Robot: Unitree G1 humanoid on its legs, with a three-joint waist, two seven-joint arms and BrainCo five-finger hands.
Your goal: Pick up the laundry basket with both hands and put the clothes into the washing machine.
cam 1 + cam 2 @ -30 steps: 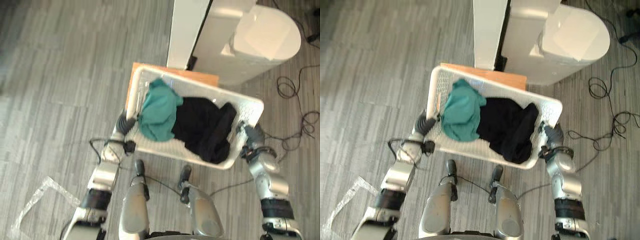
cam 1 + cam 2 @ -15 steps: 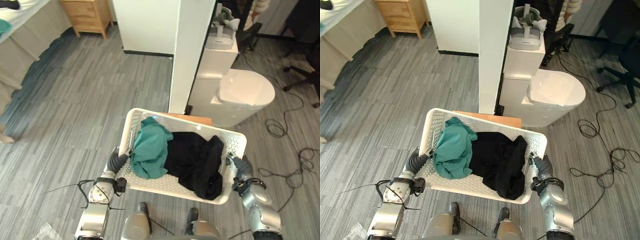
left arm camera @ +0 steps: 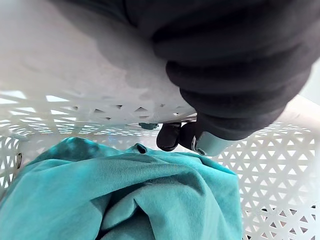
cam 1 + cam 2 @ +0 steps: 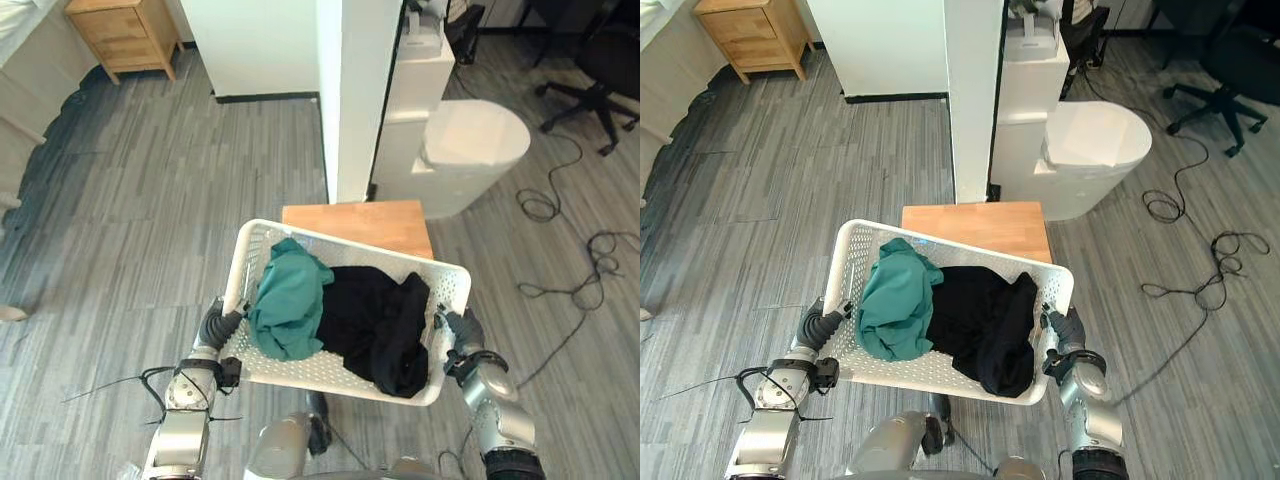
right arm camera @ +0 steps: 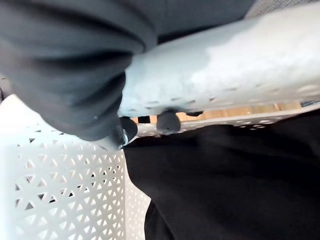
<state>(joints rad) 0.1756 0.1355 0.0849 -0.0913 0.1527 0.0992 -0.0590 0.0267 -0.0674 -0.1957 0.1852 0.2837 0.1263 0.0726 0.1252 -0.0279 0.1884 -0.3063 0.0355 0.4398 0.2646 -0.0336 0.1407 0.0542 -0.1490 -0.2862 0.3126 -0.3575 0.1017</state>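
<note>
Left hand (image 4: 214, 326): clamped on the left end of the laundry basket (image 4: 300, 368). In its wrist view the dark fingertips (image 3: 170, 136) hook in under the rim, curled tight.

Right hand (image 4: 457, 331): same hold on the right end. Its fingertips (image 5: 168, 121) wrap under the rim in its wrist view.

Basket: white, perforated, carried between the two hands in front of the robot, left end a little farther off than the right.

Load: teal garment (image 4: 288, 306) bunched in the left half, just inside the left hand. Black garment (image 4: 376, 322) fills the middle and right half and laps up against the right wall. The two touch down the middle.

Past the basket: a low wooden table (image 4: 362, 224), its near edge hidden behind the basket's far rim. Cannot tell whether basket and table touch.

Farther: a white pillar (image 4: 350, 95), with a white toilet just beside it on the right. Wooden nightstand (image 4: 118, 32) at far left, office chair (image 4: 598, 70) at far right.

Against half a second ago: both grips unchanged and the clothes lie the same. Much more of the table top shows beyond the far rim, where there was only a sliver. The whole view has shifted as well, so how much of that is the basket's own move is unclear.
</note>
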